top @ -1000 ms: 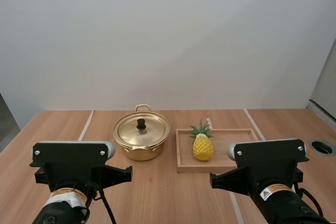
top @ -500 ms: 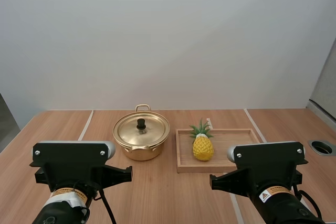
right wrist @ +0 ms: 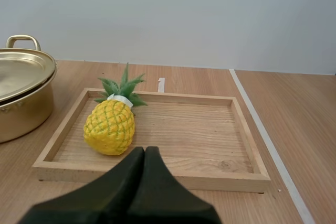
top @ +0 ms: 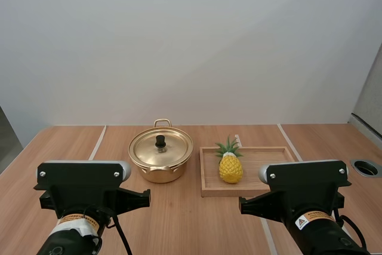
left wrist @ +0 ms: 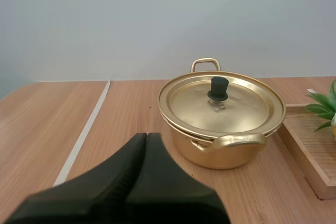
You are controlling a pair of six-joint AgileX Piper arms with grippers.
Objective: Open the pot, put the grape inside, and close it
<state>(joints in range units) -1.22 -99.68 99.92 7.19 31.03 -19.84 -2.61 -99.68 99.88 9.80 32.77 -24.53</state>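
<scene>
— Jaws first: how do they stand?
— Both pairs are closed on nothing. In each wrist view, the left jaws and the right jaws lie pressed together as one dark wedge above the surface (top: 179, 219), well short of everything on it.
— What lies ahead of the left jaws?
— The gold pot (left wrist: 220, 148), at about one o'clock from the tips. Its lid (left wrist: 236, 106) is on and level, with the black knob (left wrist: 219, 87) upright in the middle. In the high view the pot's loop handles (top: 162, 122) stand at twelve and six o'clock.
— And the fruit?
— It is a pineapple (top: 230, 168), yellow, lying in the wooden tray (top: 265, 156). The tray is at three o'clock of the pot, just beside it, with a thin strip of surface between them. The pineapple lies in the tray's nine o'clock half, its green leaves (top: 228, 147) pointing toward twelve o'clock.
— And from the right jaws?
— The tray is straight ahead at twelve o'clock, the pineapple at about eleven, and the pot's edge out at ten.
— Is anything touching the pot or the fruit?
— Neither pair of jaws touches them.
</scene>
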